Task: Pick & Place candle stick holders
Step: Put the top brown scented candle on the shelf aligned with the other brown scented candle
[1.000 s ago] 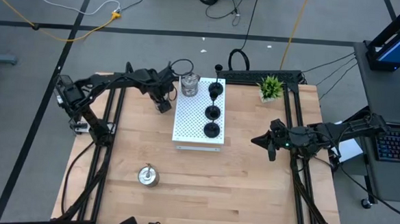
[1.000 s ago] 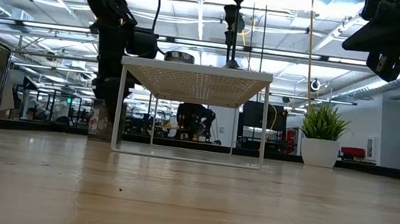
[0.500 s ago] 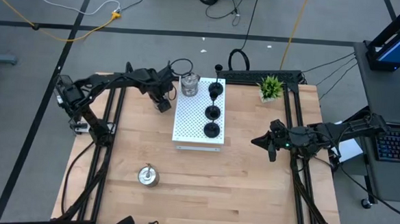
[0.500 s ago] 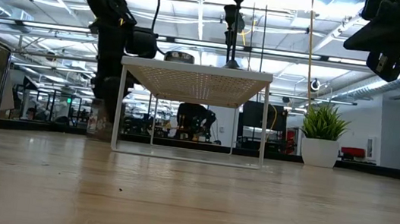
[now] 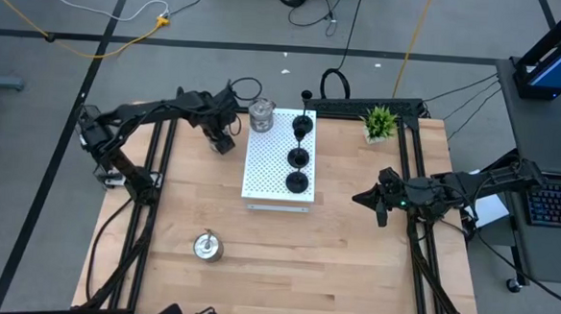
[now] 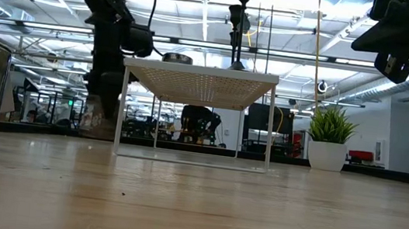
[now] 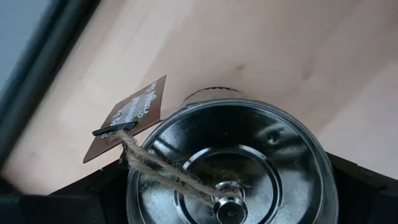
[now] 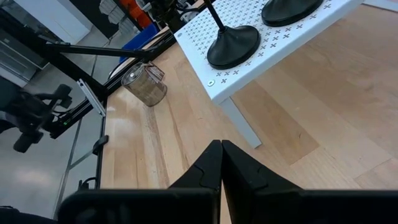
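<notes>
Silver holder in the left gripper's grasp at the board's far left corner.

The silver holder is a shiny tin cup with a twine-tied brown tag, its fingers spread wide around its sides. Three black holders stand in a row on the white board; a second silver holder sits apart near the table's front edge. Placement looks roughly half done. Right gripper waits closed and empty, right of the board.

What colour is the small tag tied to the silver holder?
Brown, with pale lettering: the tag shows best in the left wrist view.
</notes>
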{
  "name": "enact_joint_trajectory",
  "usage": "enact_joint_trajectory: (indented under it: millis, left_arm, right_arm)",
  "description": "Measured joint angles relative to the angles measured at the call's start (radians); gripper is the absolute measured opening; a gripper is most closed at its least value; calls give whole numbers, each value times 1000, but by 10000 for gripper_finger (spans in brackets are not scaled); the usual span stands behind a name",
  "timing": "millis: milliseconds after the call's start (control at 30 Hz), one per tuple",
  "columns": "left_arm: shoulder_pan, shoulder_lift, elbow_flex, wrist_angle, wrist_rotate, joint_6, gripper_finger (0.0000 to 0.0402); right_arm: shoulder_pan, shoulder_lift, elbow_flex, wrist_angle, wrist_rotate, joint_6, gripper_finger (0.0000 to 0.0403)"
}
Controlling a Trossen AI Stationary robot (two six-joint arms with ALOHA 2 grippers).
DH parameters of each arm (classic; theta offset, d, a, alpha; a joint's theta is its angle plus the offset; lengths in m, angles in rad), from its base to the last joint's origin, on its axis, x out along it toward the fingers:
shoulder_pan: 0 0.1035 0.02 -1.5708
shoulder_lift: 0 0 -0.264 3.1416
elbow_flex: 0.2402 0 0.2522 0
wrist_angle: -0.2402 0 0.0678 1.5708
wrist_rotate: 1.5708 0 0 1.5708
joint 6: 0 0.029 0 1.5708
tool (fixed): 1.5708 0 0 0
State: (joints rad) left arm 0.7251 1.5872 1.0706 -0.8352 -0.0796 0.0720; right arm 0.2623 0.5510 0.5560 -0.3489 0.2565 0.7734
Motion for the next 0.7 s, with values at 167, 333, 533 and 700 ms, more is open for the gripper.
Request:
enact_joint_trajectory:
  millis: [167, 333, 533, 700]
  left_arm:
    - [-9, -16, 1, 18, 55, -7, 350]
    - [-8, -17, 1, 12, 51, -23, 349]
    - [-1, -89, 1, -34, 44, -42, 349]
    - [-1, -189, 1, -84, 50, -109, 349]
  right_arm:
    - [0, 0, 0, 0, 0, 0, 0]
    - [0, 0, 0, 0, 0, 3, 0]
    - [0, 0, 0, 0, 0, 3, 0]
    - [0, 0, 0, 0, 0, 0, 0]
